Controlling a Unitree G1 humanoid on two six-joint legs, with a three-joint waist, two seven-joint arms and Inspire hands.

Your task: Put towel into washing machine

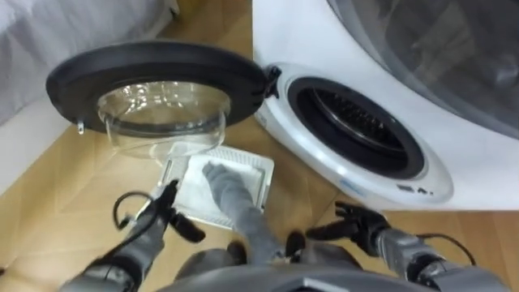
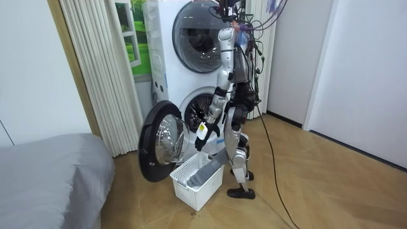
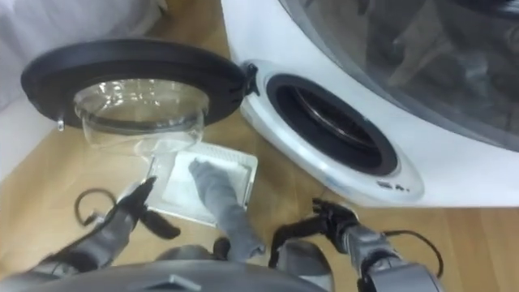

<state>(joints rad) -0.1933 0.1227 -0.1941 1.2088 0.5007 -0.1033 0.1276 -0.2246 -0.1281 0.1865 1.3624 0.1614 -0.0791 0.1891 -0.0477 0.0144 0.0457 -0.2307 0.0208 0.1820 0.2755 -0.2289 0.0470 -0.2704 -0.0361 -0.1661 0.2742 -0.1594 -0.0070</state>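
Down on the wooden floor [image 1: 57,227], right in front of the washing machine [image 1: 300,40], the white basket [image 1: 243,156] is sitting just below the door [image 1: 154,69]. That door is hanging wide open, and the dark drum opening [image 1: 357,122] is gaping beside it. The grey towel [image 1: 231,191] is lying in the basket and trailing out over the near rim toward the robot; neither hand is holding it. The left robot hand [image 1: 165,209] is hovering just beside the basket's left rim with its fingers stretched out and apart, gripping nothing. I cannot tell whether it is touching the rim. The right robot hand [image 1: 361,225] is hanging low below the drum opening, fingers loose and spread, also empty. In the room view the robot is standing upright against the machine with the basket at its feet. A grey bed [image 2: 44,172] is sitting off to the room view's left.
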